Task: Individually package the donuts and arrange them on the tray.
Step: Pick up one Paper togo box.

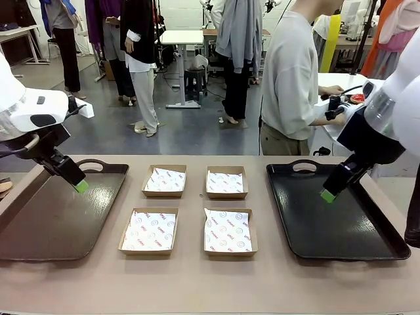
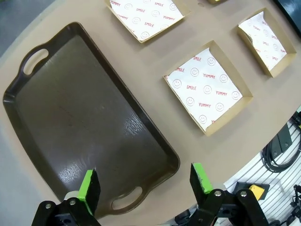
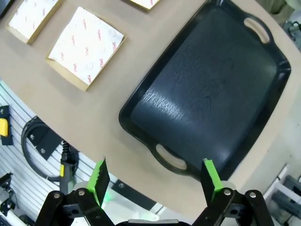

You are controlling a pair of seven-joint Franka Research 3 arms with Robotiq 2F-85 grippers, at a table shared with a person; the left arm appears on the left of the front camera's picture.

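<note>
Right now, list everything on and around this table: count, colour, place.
Brown plastic tray with cut-out handles: one, dark brown, table's left end.
Black plastic tray with cut-out handles: one, black, table's right end.
Square cardboard boxes lined with printed paper: four, tan with white-and-red liners, two rows of two between the trays.
Table: one, beige, under everything.
Person: one, grey top, far side, right of middle.
Left gripper: one, black with green pads, open above the brown tray.
Right gripper: one, same colours, open above the black tray.
</note>
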